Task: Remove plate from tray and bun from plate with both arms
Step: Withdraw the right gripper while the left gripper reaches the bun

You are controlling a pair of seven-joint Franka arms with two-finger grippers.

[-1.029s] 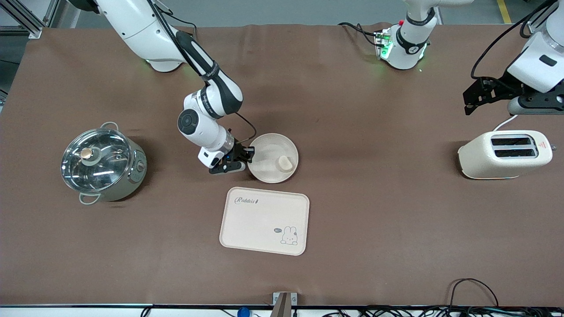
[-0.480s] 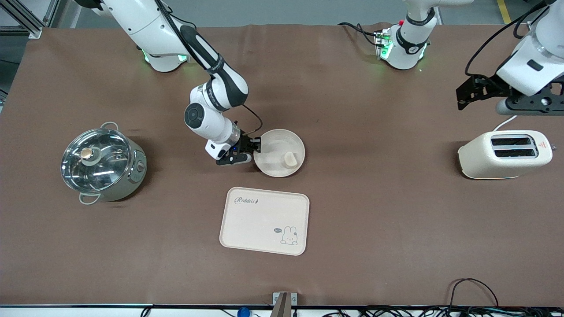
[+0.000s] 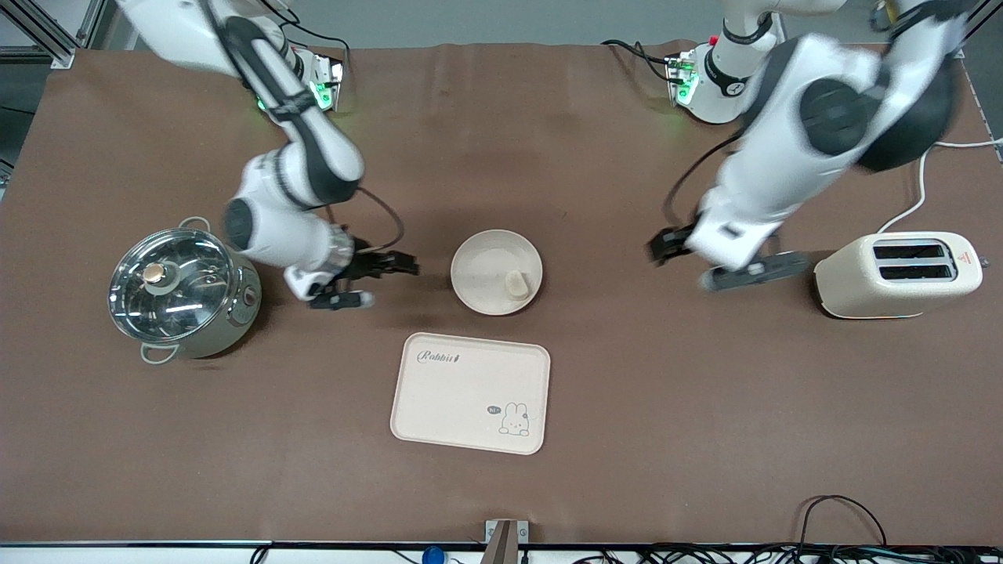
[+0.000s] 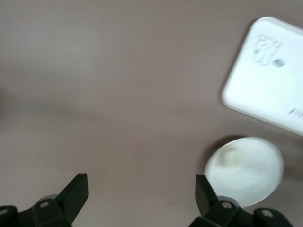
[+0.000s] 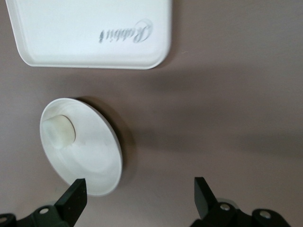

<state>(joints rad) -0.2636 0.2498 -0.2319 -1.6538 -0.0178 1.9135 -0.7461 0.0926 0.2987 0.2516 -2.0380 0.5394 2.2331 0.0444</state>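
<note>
While the front view blurs both grippers, wrist views show left gripper [image 4: 139,198] and right gripper [image 5: 137,198] spread, empty

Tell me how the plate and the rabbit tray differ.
The plate is round; the tray is rectangular with rounded corners. The plate is unmarked; the tray carries a rabbit drawing and lettering. The plate holds the bun; the tray holds nothing. The plate looks smaller and lies farther from the front camera. Both are cream and rest flat on the brown table.

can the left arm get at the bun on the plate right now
Probably yes. The left tool is open over bare cloth between the toaster and the plate. The bun sits uncovered on the plate, and the right tool is clear of it.
</note>
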